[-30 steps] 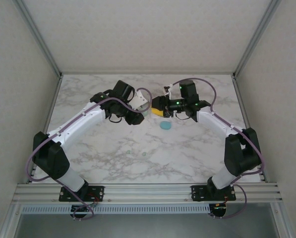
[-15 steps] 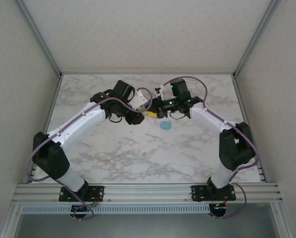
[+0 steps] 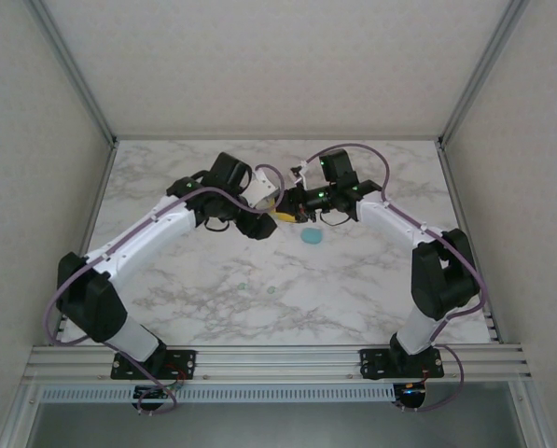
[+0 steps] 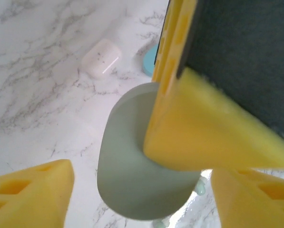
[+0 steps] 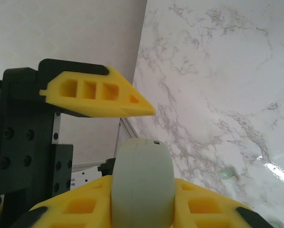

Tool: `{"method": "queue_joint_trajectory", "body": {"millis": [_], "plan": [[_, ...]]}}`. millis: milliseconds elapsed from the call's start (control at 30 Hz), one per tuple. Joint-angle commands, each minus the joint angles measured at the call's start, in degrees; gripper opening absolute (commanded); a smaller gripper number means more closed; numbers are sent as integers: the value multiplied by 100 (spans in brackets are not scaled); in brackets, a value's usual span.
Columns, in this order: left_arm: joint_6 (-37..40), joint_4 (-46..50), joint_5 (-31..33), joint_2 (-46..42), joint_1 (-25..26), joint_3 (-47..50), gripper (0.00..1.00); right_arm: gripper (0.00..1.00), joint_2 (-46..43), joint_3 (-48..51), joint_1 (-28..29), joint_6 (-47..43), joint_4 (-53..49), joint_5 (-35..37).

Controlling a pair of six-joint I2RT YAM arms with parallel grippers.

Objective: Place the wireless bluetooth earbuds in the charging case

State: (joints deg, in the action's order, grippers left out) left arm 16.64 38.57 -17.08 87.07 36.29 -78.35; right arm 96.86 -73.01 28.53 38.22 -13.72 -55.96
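Sage-green and smooth, the charging case (image 5: 142, 161) is clamped between the two yellow fingers of the right claw (image 5: 142, 202), which holds it clear above the marble counter (image 5: 218, 71). The left claw (image 4: 142, 170) stands wide apart on either side of the case and touches nothing. Mint earbuds (image 4: 200, 186) lie loose on the counter beneath the case, none of them in it. A white case (image 4: 101, 58) and a teal case (image 4: 150, 61) rest on the counter beyond it. The main risk, as I judge it, is the grip: one claw alone pinches a rounded, slick shell, so the case could twist or squirt out. A left finger also hangs just beside the case and could knock it if that arm moves carelessly.
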Motion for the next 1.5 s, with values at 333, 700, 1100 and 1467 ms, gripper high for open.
{"method": "queue_joint_trajectory", "body": {"millis": [333,700,1100,1467], "plan": [[-1289,-5308,-874,-2826,-552,3171,78,15,-1139,938,-574,3558,3733,-363],[-1213,-5522,-1056,-2606,-464,2954,72,16,-1758,876,-439,4059,3586,136],[-288,-5003,-1438,-2641,-303,2813,68,17,-2054,837,-206,4261,3588,209],[-507,-5747,-1544,-2586,-263,2870,71,17,-1962,805,25,4475,3854,131]]}}
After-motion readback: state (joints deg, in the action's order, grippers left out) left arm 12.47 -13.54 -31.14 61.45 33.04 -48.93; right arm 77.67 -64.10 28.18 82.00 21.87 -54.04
